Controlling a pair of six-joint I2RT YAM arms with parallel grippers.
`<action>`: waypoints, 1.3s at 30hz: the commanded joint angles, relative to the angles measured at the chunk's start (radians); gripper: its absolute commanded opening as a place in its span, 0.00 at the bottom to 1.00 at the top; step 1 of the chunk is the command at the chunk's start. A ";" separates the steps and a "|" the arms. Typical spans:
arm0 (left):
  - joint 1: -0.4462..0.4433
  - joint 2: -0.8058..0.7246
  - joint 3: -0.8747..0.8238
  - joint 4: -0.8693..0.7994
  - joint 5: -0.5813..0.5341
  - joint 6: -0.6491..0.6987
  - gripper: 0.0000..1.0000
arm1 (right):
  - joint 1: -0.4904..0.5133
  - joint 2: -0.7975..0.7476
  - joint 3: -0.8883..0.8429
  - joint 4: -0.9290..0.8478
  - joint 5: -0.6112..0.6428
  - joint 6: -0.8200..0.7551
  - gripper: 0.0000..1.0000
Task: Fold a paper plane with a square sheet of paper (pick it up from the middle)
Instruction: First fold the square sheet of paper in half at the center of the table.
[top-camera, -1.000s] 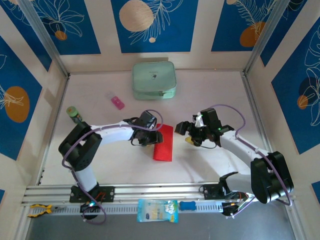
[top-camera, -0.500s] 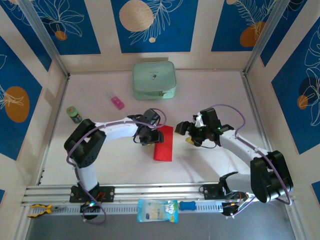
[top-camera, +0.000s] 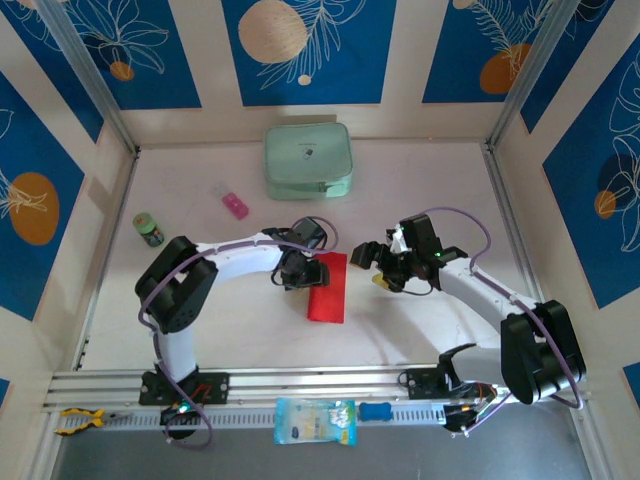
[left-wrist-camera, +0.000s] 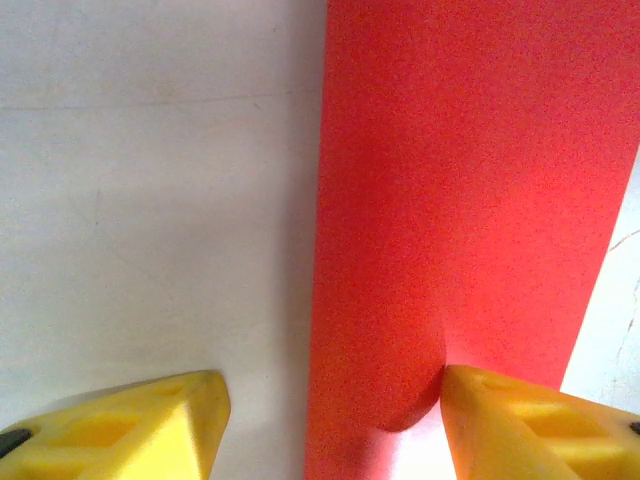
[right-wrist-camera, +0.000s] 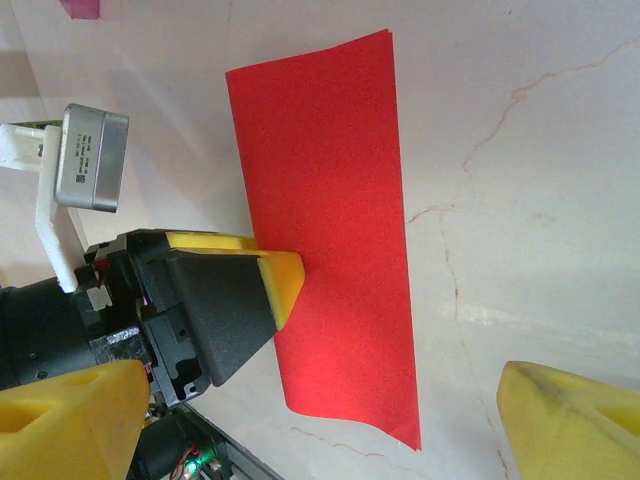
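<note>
The square sheet of paper lies on the table as a narrow bright red rectangle, seemingly folded in half. My left gripper stands open over its upper left edge. In the left wrist view one fingertip is over bare table and the other touches the red paper, so the long edge runs between them. My right gripper hovers open just right of the sheet. From the right wrist, the paper lies between my wide-apart fingers, with the left gripper's yellow fingertip resting on it.
A pale green case sits at the back. A small pink block and a green bottle lie to the left. A blue-white packet and yellow pliers rest on the front rail.
My left gripper has turned a little over the paper's left edge. The right arm and the sheet have hardly moved.
</note>
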 joint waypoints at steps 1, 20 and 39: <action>-0.005 0.056 -0.022 -0.037 -0.038 -0.030 0.62 | 0.003 0.003 0.017 -0.028 0.005 0.000 0.90; -0.005 0.059 -0.022 -0.038 -0.061 0.012 0.61 | 0.002 0.004 0.012 -0.026 0.003 0.003 0.90; -0.005 0.092 -0.011 -0.035 -0.042 0.031 0.61 | 0.005 0.001 0.008 -0.024 0.002 0.004 0.90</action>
